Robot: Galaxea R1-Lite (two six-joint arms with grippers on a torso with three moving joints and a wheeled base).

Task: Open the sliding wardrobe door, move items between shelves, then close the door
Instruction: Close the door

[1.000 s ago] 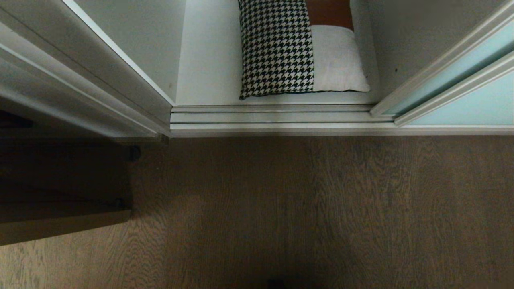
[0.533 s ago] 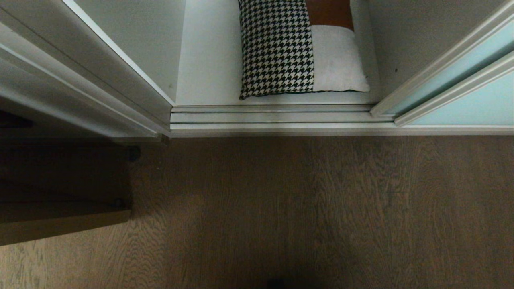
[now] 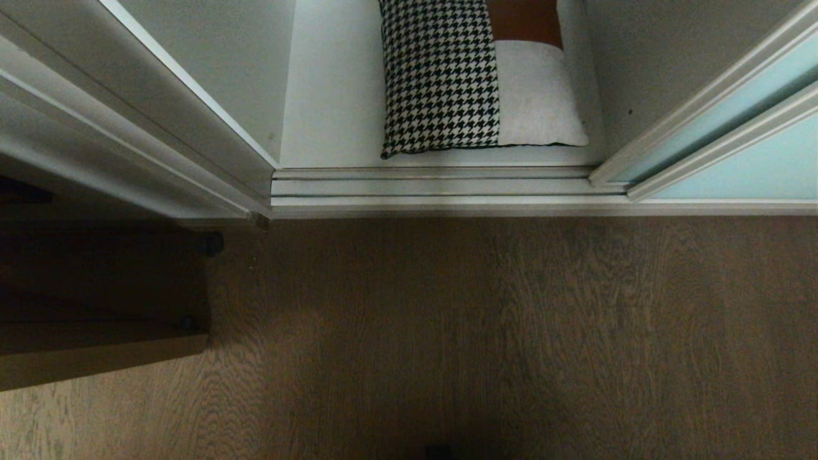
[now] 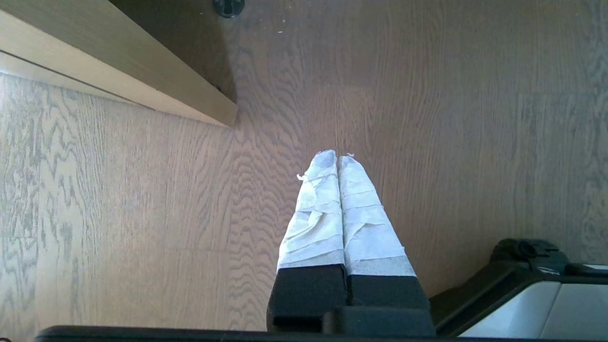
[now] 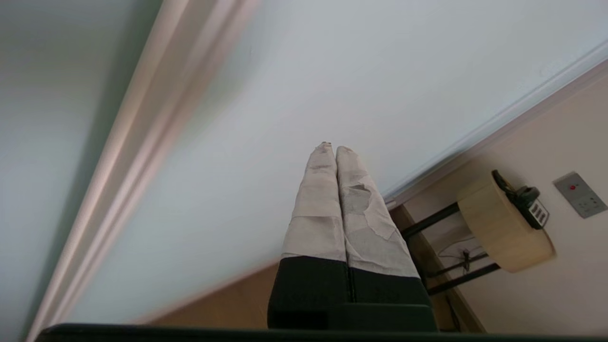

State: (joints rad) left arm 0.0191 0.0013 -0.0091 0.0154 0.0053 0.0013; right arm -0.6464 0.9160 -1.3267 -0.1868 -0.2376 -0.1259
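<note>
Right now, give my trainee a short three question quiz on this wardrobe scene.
1. True or false: the sliding wardrobe door covers the cushion.
2. What does the cushion rest on: A) wooden floor, B) white shelf, C) floor track?
3. Fill in: the left gripper and the right gripper are both ____.

Key: 1 false; 2 B; 3 shut.

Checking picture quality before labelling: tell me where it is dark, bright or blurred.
Head view: wooden floor dim and shadowed, cushion better lit. Left wrist view: evenly bright, left tool sharp. Right wrist view: door frame smeared, right tool sharp.
</note>
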